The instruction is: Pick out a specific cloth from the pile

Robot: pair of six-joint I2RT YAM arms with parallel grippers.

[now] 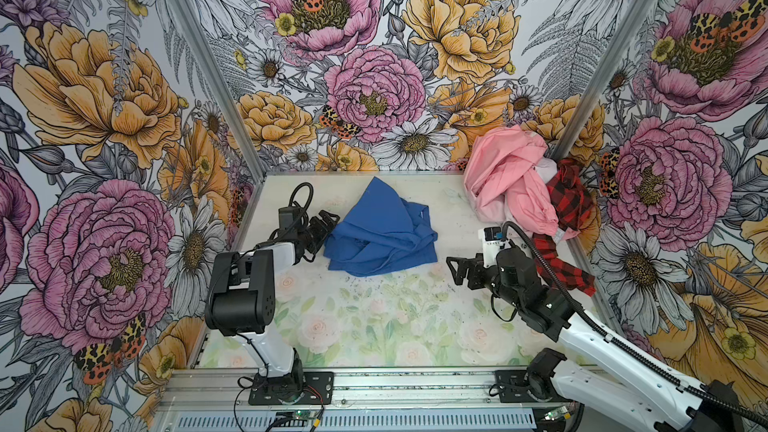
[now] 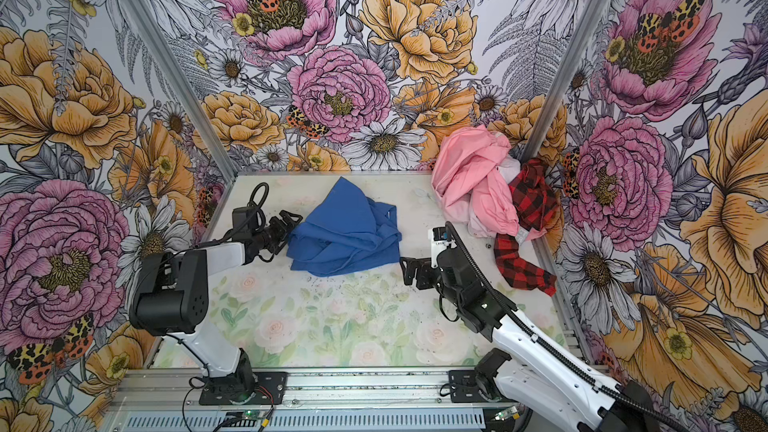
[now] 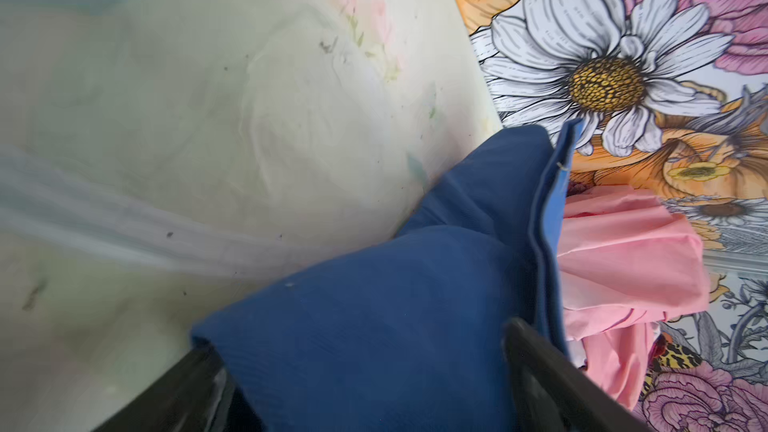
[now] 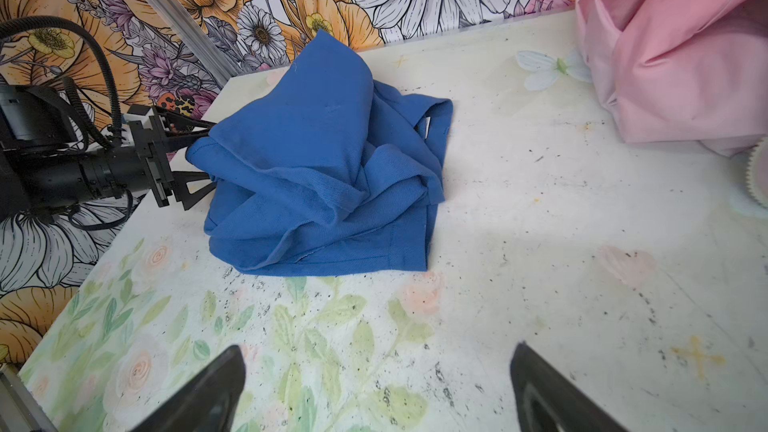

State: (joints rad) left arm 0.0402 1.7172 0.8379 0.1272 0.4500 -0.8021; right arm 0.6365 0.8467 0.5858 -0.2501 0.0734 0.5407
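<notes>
The table (image 1: pixel 374 317) is closed in by flowered walls (image 1: pixel 374 76) on the left, far and right sides. Its near half is mostly bare in both top views, but red-and-black checked fabric reaches into it at the right edge.

The pile (image 1: pixel 511 184) fills the far right corner and leans on both walls there. It is mostly pale pink with a bit of white, and a red-and-black checked tail runs nearward along the right edge.

The cloth (image 1: pixel 380 234) lies crumpled at the middle of the far half, its peak pointing toward the far wall. It is well apart from the pile, with a strip of bare table between its right edge and the pink fabric. Its near hem lies flat in the right wrist view (image 4: pixel 316 168).

The left gripper (image 1: pixel 326 229) sits at the cloth's left edge, close to the left wall. Its jaws are spread wide on either side of a loose blue fold (image 3: pixel 395 326), without pinching it.

The right gripper (image 1: pixel 454 271) is over bare table just near and right of the cloth. Its jaws are released, with nothing between them, and it touches neither cloth nor pile.
</notes>
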